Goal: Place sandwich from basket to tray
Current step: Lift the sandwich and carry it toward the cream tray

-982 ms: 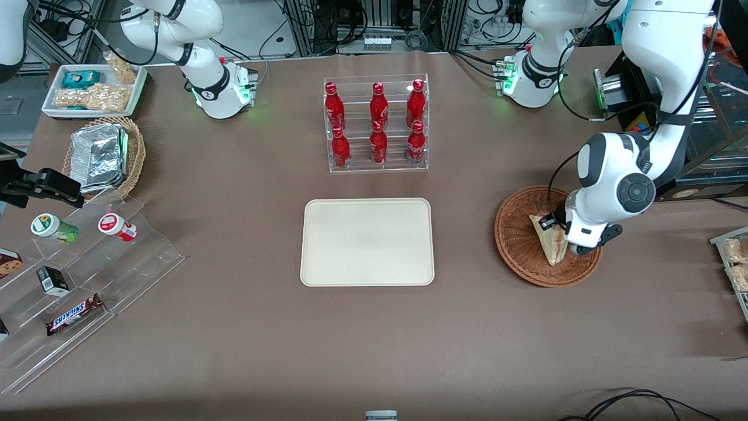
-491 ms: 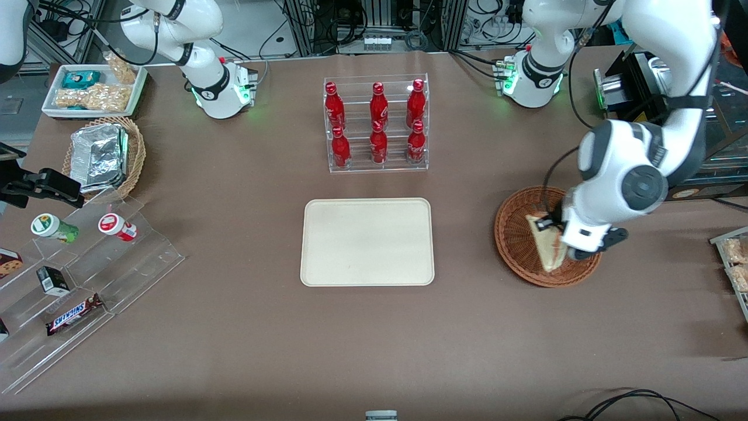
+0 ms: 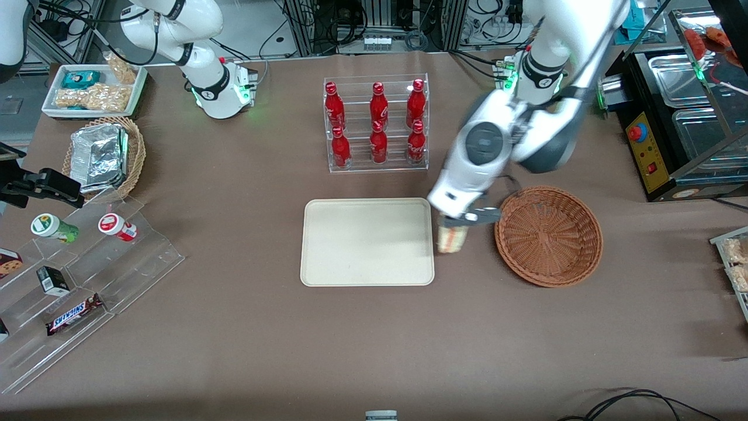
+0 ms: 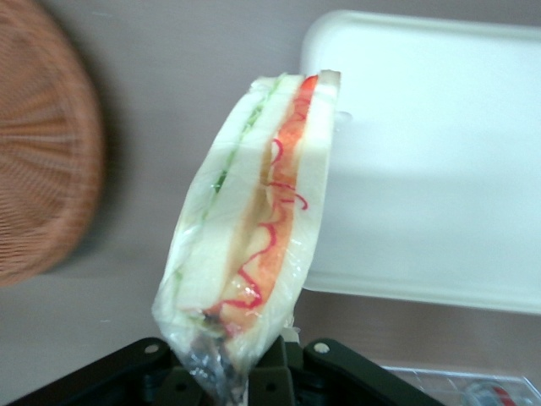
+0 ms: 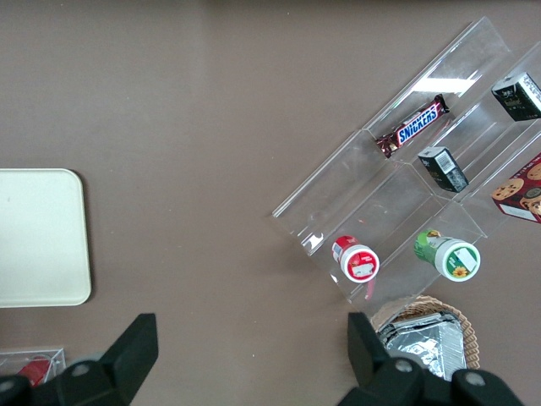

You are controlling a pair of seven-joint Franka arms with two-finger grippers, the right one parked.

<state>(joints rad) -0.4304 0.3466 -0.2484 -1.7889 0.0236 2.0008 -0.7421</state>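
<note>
Hanging from the gripper (image 3: pixel 454 223), the sandwich (image 3: pixel 452 239) is pinched at one end between the pressed fingers and held above the desk (image 3: pixel 374 339), between the tray (image 3: pixel 367 241) and the basket (image 3: pixel 548 235), just beside the tray's rim. Its long axis runs straight away from the gripper, filling edge toward the wrist camera: red-orange and green layers in clear wrap. Toward the parked arm's end, a bar (image 3: pixel 74 314) reads SNICKERS. Farther from the front camera stand red bottles (image 3: pixel 377 124).
</note>
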